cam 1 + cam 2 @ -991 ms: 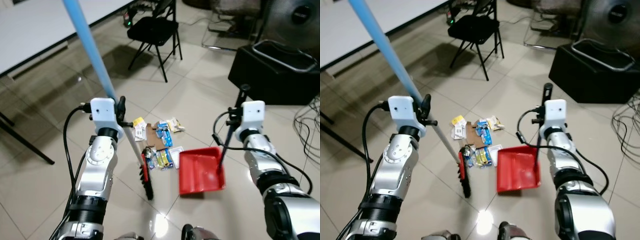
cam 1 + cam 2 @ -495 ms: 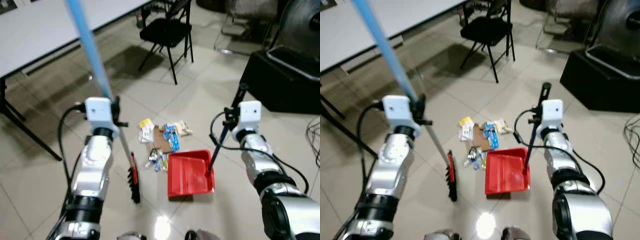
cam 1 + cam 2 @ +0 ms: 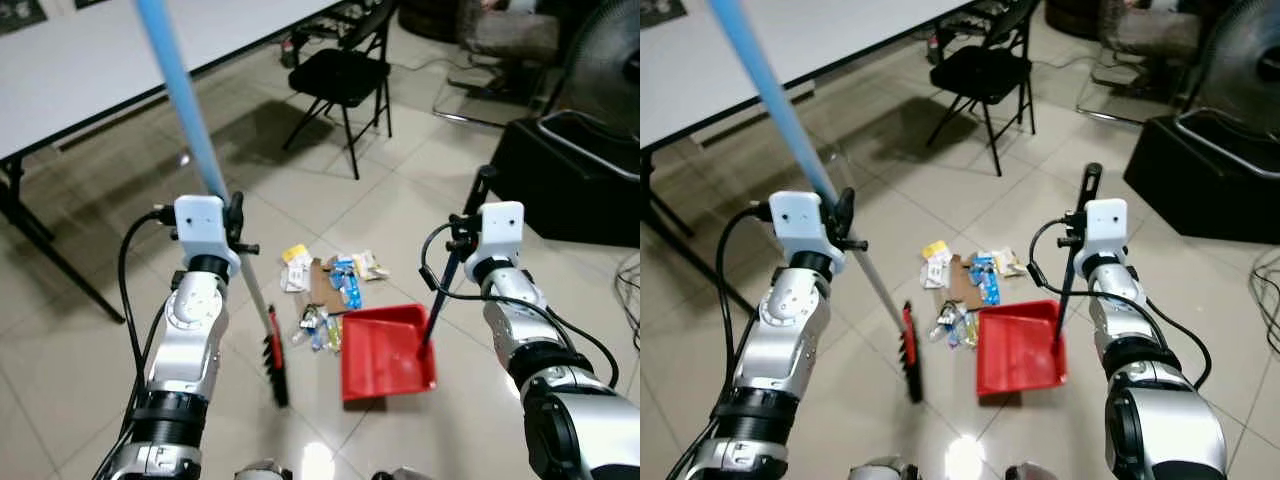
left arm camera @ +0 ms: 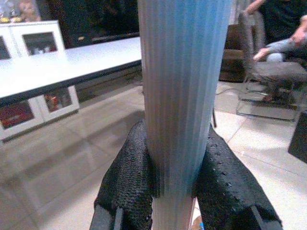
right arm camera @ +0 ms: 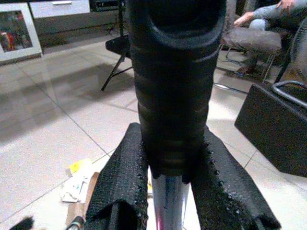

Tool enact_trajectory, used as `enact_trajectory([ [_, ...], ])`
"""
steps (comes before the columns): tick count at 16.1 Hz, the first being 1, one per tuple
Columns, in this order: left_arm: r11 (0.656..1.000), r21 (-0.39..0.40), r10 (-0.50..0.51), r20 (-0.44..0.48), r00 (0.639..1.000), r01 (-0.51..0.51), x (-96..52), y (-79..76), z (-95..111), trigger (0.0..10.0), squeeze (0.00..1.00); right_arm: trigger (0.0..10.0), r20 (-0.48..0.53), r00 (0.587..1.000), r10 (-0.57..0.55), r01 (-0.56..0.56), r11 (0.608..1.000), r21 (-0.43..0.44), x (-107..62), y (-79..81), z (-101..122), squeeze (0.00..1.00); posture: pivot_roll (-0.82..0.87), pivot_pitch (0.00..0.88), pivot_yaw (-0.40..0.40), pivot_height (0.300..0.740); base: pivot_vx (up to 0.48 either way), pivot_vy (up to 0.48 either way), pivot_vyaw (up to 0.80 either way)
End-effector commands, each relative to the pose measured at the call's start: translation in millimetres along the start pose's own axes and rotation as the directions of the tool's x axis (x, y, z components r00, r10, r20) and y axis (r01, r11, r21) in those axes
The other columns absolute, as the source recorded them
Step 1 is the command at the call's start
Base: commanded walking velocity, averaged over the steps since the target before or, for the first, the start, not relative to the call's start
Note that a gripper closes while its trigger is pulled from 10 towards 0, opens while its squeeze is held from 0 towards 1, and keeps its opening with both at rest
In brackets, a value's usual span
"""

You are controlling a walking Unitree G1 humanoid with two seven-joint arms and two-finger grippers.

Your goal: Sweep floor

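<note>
My left gripper (image 3: pixel 236 222) is shut on the broom's light blue handle (image 3: pixel 180 95); its fingers (image 4: pixel 129 182) press the ribbed pole (image 4: pixel 182 96) from both sides. The red and black broom head (image 3: pixel 276 360) rests on the tiles left of the litter. My right gripper (image 3: pixel 1080 218) is shut on the dustpan's black upright handle (image 5: pixel 175 91). The red dustpan (image 3: pixel 385 352) sits on the floor just right of a pile of wrappers and cardboard scraps (image 3: pixel 325 290), its open side touching the nearest pieces.
A black folding chair (image 3: pixel 345 80) stands beyond the litter. A white table (image 3: pixel 90 70) with black legs runs along the left. A black box (image 3: pixel 570 170) with a metal rail sits at the right, cables beside it. A seated person's legs (image 4: pixel 278 43) are in the background.
The camera view shifted. The broom head is no closer to the litter, and the dustpan sits no farther right than half a second ago. Both grips are unchanged.
</note>
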State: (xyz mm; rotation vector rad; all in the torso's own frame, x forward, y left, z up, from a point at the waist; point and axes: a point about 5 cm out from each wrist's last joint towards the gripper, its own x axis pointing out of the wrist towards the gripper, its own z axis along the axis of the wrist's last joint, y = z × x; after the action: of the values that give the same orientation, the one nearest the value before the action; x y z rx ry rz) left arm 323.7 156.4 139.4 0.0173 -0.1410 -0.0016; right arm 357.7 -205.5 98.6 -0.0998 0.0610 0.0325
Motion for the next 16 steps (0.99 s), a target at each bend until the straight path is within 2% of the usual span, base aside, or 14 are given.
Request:
enact_trajectory([
  [1,1.0,0.009,0.001,0.071,0.997,-0.002,4.3,0.4,14.2,10.0,0.0,10.0,0.068,0.998,-0.003,0.004,1.0,-0.008,3.4,-2.4,13.7,0.0,-0.01,0.088,0.055,0.74,0.33,0.0,0.0],
  [9,1.0,0.013,0.003,0.069,0.998,-0.004,3.7,1.2,14.0,10.0,0.0,10.0,0.066,0.998,-0.002,0.003,1.0,-0.009,3.1,-1.9,13.0,0.0,-0.01,0.096,0.055,0.74,0.36,0.0,0.0],
  [16,1.0,0.029,0.008,0.097,0.995,-0.011,5.7,3.9,22.0,10.0,0.0,10.0,0.075,0.997,-0.021,0.022,1.0,-0.013,3.1,-9.4,16.1,0.0,-0.01,0.104,0.051,0.74,0.365,0.0,0.0],
])
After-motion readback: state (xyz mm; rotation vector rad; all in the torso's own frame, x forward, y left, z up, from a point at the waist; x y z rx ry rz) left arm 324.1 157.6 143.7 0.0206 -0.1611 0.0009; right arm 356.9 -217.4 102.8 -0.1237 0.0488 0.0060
